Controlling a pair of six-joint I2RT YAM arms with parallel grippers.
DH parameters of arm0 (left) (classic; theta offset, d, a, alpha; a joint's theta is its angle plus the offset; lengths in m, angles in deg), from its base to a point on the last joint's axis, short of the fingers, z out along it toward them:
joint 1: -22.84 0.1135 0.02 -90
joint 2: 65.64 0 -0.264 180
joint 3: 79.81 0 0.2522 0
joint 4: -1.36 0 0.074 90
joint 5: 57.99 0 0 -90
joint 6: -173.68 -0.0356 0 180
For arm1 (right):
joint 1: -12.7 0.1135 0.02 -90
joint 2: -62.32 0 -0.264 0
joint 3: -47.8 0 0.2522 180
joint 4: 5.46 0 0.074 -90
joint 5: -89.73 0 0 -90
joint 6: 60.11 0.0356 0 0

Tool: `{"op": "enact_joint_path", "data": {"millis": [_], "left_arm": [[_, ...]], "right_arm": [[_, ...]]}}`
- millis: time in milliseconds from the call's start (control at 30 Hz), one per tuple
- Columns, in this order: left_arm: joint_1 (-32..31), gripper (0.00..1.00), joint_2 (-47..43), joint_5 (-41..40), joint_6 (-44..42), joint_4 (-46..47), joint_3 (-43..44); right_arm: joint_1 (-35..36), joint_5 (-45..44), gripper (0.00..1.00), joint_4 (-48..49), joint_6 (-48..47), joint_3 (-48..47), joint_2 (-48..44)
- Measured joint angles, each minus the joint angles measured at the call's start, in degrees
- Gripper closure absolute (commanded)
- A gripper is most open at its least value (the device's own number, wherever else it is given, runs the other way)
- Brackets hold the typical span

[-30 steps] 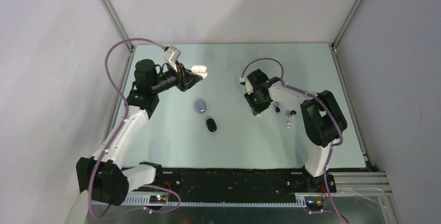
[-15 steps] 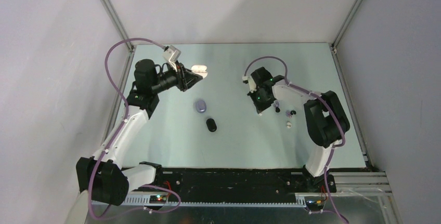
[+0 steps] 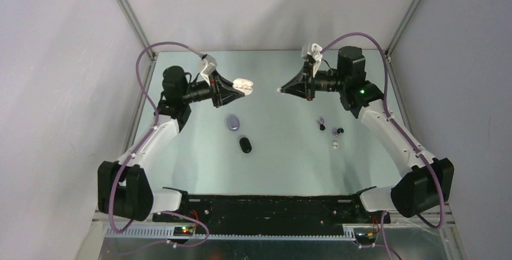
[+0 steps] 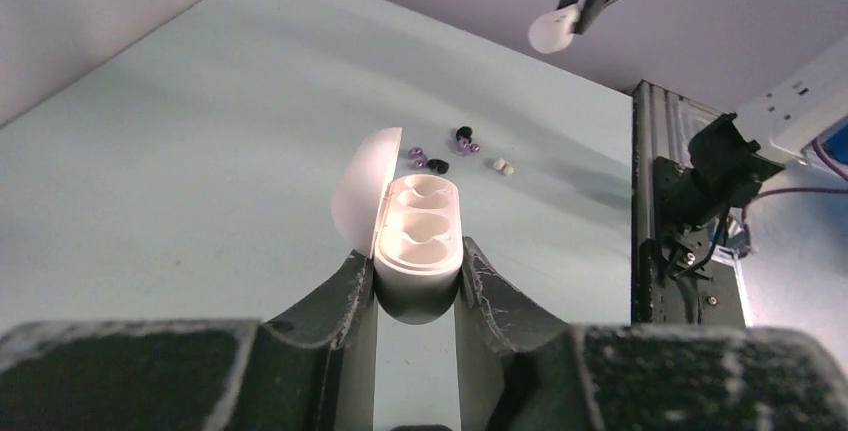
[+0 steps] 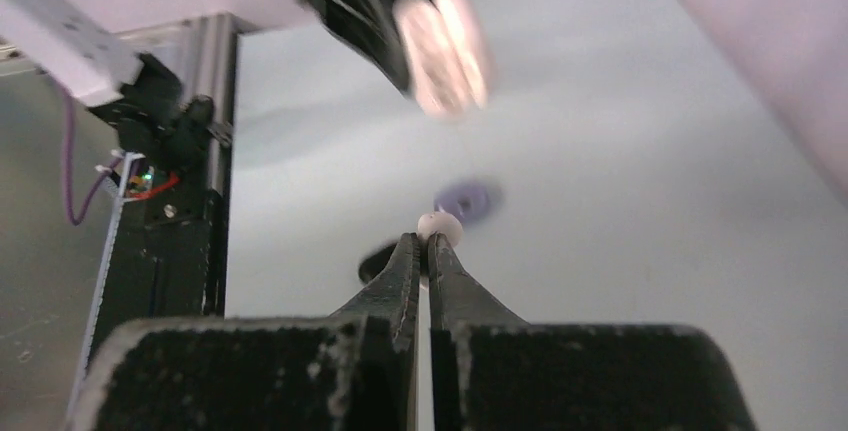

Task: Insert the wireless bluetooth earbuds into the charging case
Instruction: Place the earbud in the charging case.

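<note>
My left gripper (image 3: 236,87) is shut on an open white charging case (image 4: 420,241), lid up, both sockets empty, held above the table. My right gripper (image 3: 284,90) is shut on a white earbud (image 5: 440,228), held in the air facing the case; the bud also shows in the left wrist view (image 4: 553,31). The case appears blurred in the right wrist view (image 5: 443,46). On the table lie purple earbuds (image 4: 417,158), black earbuds (image 4: 463,134) and one white earbud (image 3: 335,145).
A closed lavender case (image 3: 233,123) and a closed black case (image 3: 245,145) lie on the table's middle. Metal frame posts and grey walls border the table. The remaining earbuds cluster at the right (image 3: 329,128).
My right arm has lifted off the table with a white earbud and swung up to face the left gripper. My left gripper has moved right with the open case.
</note>
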Motion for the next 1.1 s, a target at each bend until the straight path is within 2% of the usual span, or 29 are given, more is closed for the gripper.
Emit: {"op": "enact_joint_path", "data": {"millis": [200,367,700,1100], "left_arm": [[-1.33,1.0,2.23,5.27,0.04,2.91,4.0],[-1.88,1.0,1.92,8.98,-0.61,3.28,6.27],[-2.32,1.0,1.22,12.44,-3.74,2.32,6.27],[-2.78,1.0,0.31,14.05,-4.96,1.07,7.3]], "right_arm": [[6.58,6.19,1.0,16.83,5.09,-0.26,0.57],[9.18,7.06,1.0,23.67,8.31,-0.26,1.99],[11.13,6.95,1.0,29.59,11.58,-2.16,5.53],[12.57,6.29,1.0,29.53,10.91,-2.73,6.69]]}}
